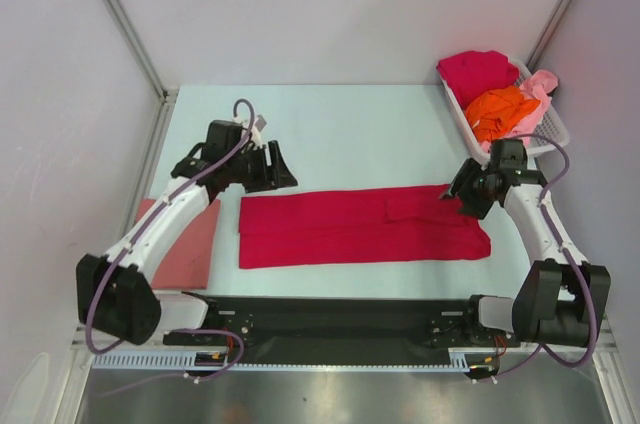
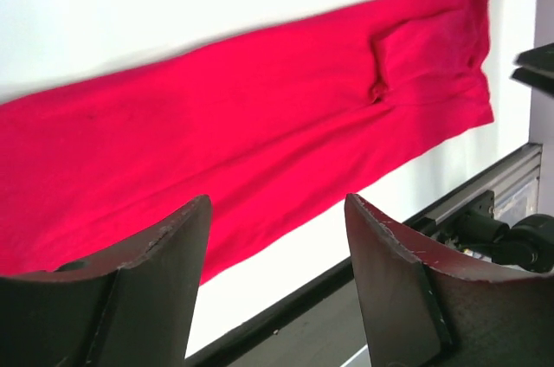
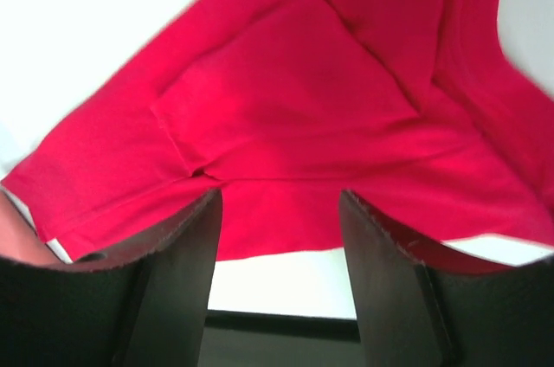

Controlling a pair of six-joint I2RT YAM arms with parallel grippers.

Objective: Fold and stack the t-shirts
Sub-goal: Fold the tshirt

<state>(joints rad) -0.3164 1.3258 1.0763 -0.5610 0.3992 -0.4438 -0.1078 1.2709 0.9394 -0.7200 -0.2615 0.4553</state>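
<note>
Across the middle of the overhead view, the pale surface [image 1: 350, 124] carries a crimson t-shirt [image 1: 360, 229] folded into a long horizontal band, with one sleeve lying flat on its right part. At the lower left of the frame, a salmon t-shirt [image 1: 190, 244] lies folded flat, partly hidden under the left arm [image 1: 165, 219].

At the upper right stands a white slotted basket [image 1: 552, 129]. It holds a second crimson t-shirt [image 1: 475, 69] at its far end and an orange t-shirt [image 1: 500, 109] nearer. A light pink t-shirt [image 1: 540, 89] is draped toward its right rim.

The left gripper [image 1: 282, 176] hangs near the band's top edge at its left end. Its jaws are spread and nothing is between them. The right gripper [image 1: 462, 204] hangs over the band's upper right corner by the sleeve, also parted and holding nothing.
</note>
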